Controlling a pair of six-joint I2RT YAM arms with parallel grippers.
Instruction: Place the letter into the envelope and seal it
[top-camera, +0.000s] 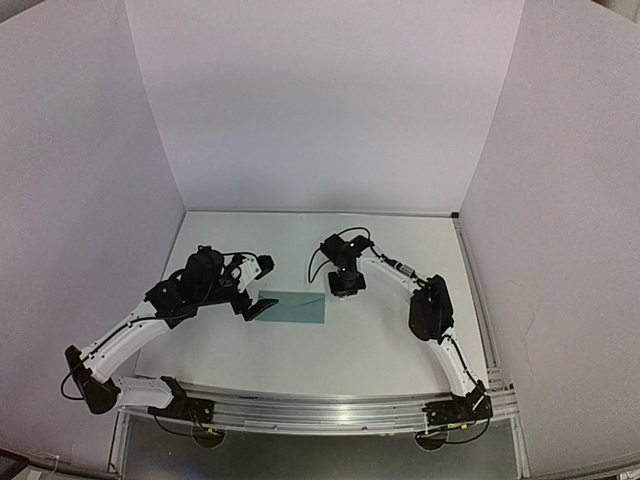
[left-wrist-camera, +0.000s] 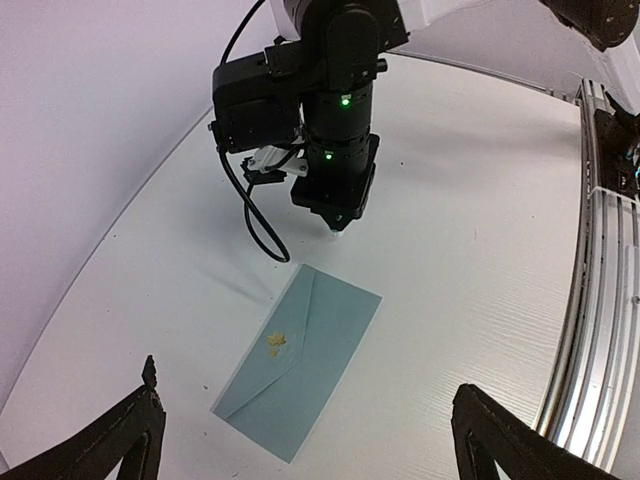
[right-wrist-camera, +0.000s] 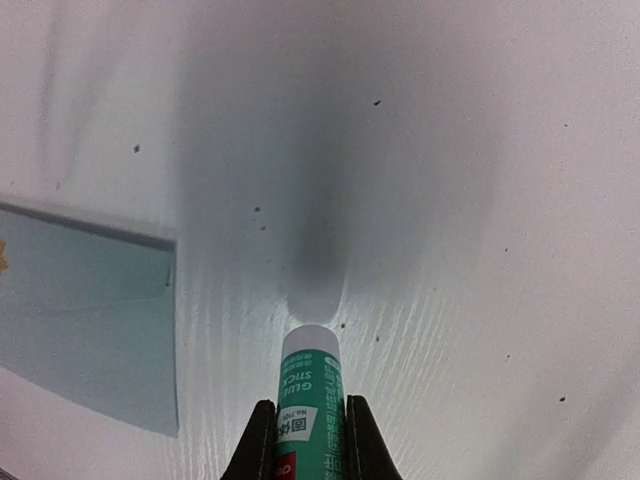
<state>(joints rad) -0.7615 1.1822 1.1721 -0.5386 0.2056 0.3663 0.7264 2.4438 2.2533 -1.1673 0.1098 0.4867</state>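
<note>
Rail: an aluminium rail (top-camera: 330, 408) is seen along the near edge of the table, with both arm bases fixed to it
Left gripper: the left gripper (top-camera: 262, 287) is shown with its jaws spread wide and nothing held between them; it is placed at the left short end of the envelope, one jaw to each side of that end in the wrist view; whether the paper is touched cannot be told
Envelope: the teal envelope (left-wrist-camera: 305, 355) is laid flat on the table between the two grippers, its triangular flap folded down
Gold mark: a small gold mark (left-wrist-camera: 274, 343) is seen on the flap near its point
Right gripper: the right gripper (right-wrist-camera: 310, 403) is pointed down at the table just beyond the right end of the envelope, its jaws drawn narrow on a glue stick
Glue stick: the green glue stick (right-wrist-camera: 312, 370) is held upright with its white end toward bare table, beside the envelope's edge and apart from it
Table: a white table (top-camera: 400, 340) is marked by a few dark specks
Walls: plain pale walls (top-camera: 320, 100) are set around the far side and both flanks
</note>
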